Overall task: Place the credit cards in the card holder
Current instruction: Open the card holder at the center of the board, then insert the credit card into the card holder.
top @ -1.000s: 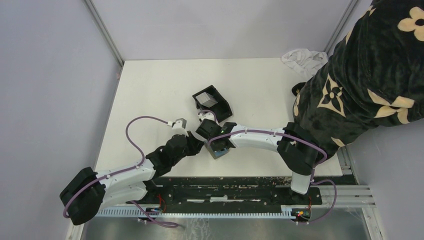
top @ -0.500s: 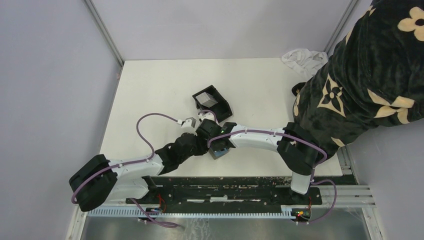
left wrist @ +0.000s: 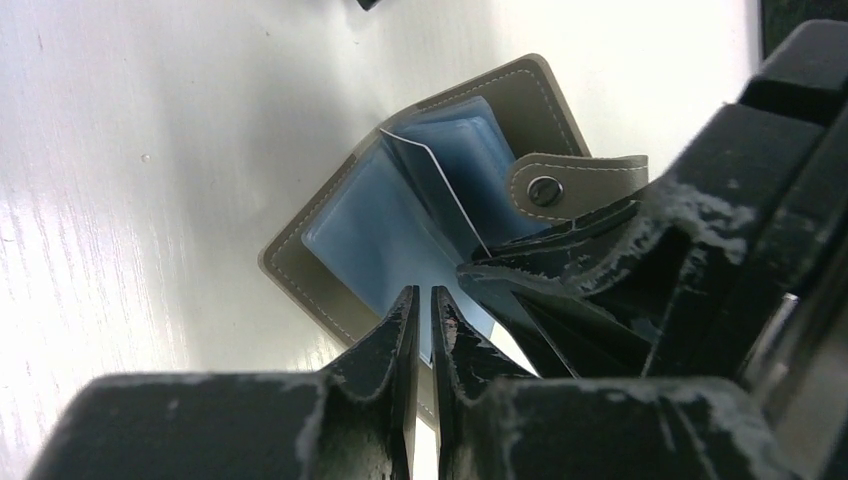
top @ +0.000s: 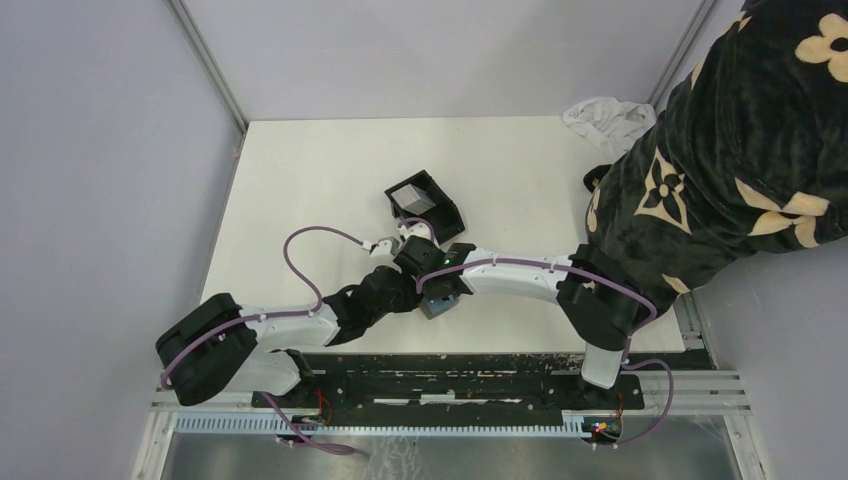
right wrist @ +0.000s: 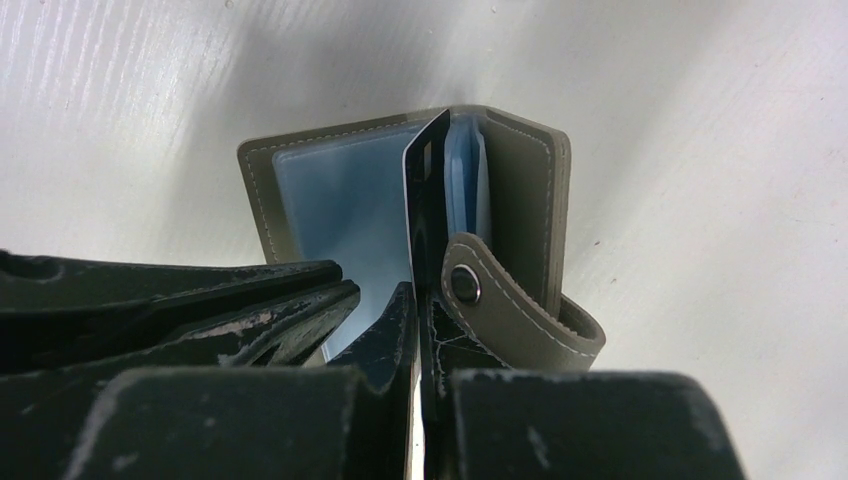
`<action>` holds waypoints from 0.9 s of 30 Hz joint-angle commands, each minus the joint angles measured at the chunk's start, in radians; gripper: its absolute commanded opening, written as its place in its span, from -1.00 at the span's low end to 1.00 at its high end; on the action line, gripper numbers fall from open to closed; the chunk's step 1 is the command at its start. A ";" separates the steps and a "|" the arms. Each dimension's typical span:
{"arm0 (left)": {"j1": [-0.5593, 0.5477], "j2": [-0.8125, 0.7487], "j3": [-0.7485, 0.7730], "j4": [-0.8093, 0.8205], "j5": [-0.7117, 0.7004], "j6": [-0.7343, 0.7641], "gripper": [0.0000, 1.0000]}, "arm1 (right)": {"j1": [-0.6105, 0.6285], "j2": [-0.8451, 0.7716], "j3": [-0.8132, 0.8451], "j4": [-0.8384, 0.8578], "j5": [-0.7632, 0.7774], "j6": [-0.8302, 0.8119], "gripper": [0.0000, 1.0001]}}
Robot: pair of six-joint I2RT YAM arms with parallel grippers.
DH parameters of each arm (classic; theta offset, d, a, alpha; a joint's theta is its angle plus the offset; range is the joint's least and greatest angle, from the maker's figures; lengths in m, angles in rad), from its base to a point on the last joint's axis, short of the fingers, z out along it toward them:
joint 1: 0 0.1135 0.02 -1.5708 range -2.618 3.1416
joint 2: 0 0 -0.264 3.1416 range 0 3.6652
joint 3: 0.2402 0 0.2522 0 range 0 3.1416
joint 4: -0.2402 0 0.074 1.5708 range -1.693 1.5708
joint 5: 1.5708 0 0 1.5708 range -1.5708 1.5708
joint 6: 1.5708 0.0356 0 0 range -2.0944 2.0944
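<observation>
Taupe stitched leather, blue plastic sleeves: folding card holder (left wrist: 300, 265) lies open flat, snap strap (right wrist: 520, 310) loose, near the middle of the tabletop's (top: 300, 180) near edge. Right jaws clenched on one sleeve (right wrist: 425, 185), standing it upright. Left arm has swung in; its jaws, closed to a slit, now at the holder's rim. Contents: cannot tell. Likely insertion setup. Black box (top: 447, 215) sits farther in.

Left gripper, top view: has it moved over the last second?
Yes. The left gripper has slid rightward, ending nearer the open-top black plastic box, which has not moved.
</observation>
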 commanded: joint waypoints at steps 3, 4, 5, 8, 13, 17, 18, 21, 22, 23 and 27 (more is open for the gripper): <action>-0.008 0.057 0.051 0.077 -0.027 -0.019 -0.71 | 0.004 -0.004 -0.038 0.015 -0.070 0.012 -0.98; -0.008 0.066 0.053 0.079 -0.025 -0.019 -0.71 | 0.003 -0.009 -0.040 0.015 -0.071 0.010 -0.98; -0.008 0.075 0.054 0.082 -0.025 -0.019 -0.72 | 0.003 -0.013 -0.041 0.015 -0.071 0.009 -0.98; -0.008 0.093 0.048 0.087 -0.023 -0.021 -0.72 | -0.003 -0.028 -0.047 0.012 -0.076 0.007 -0.98; -0.008 0.094 0.031 0.086 -0.027 -0.026 -0.73 | -0.020 -0.054 -0.066 0.019 -0.103 0.003 -0.98; -0.009 0.097 0.021 0.075 -0.023 -0.031 -0.74 | -0.031 -0.070 -0.073 0.024 -0.122 -0.001 -0.98; -0.008 0.096 0.017 0.074 -0.022 -0.032 -0.74 | -0.035 -0.074 -0.074 0.024 -0.129 -0.002 -0.98; -0.009 0.085 0.005 0.061 -0.021 -0.037 -0.74 | -0.042 -0.084 -0.073 0.024 -0.138 -0.004 -0.98; -0.008 0.082 0.004 0.051 -0.022 -0.037 -0.75 | -0.048 -0.086 -0.072 0.023 -0.142 -0.005 -0.98; -0.009 0.080 0.001 0.044 -0.022 -0.037 -0.75 | -0.051 -0.088 -0.071 0.024 -0.146 -0.007 -0.98; -0.009 0.076 -0.011 0.029 -0.019 -0.042 -0.75 | -0.066 -0.098 -0.072 0.030 -0.166 -0.007 -0.98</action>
